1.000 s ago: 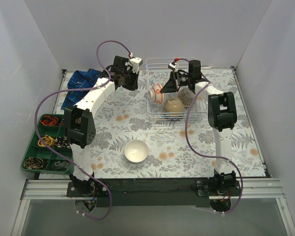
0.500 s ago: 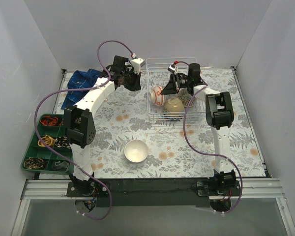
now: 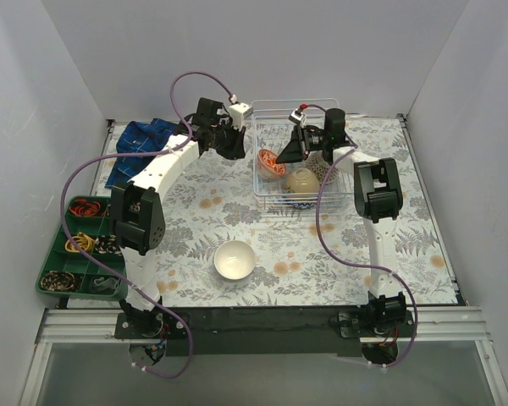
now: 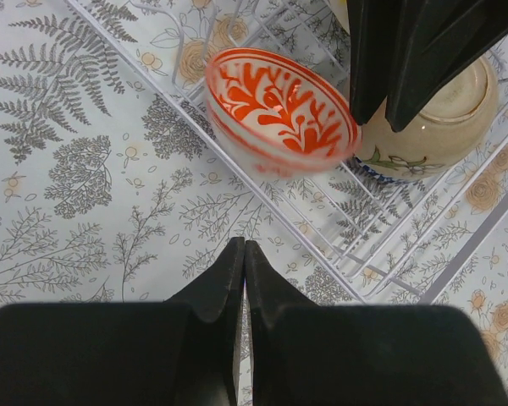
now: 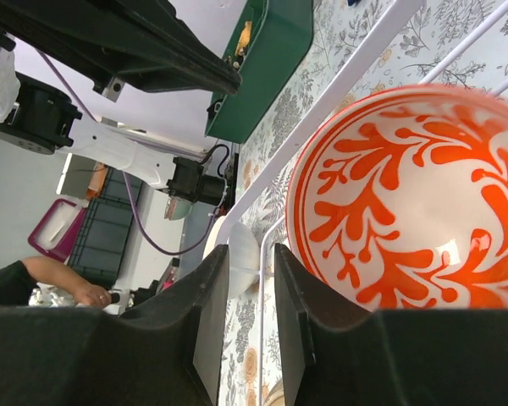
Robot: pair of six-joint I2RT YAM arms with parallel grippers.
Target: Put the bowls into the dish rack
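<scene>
Left claw (image 4: 243, 249) pinched closed, empty. Right claw (image 5: 252, 271) narrowly parted, empty. Red-patterned bowl (image 4: 281, 114) blurred in dish rack (image 4: 339, 245).

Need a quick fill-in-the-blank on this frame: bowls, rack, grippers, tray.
1. The plain white bowl rests on the ____, outside the dish rack.
2. The left gripper is ____ and holds nothing.
3. The right gripper is ____, with the orange-patterned bowl clear of its fingers.
4. The compartment tray by the left arm is ____ in colour.

Missing words: table; shut; open; green.
</scene>
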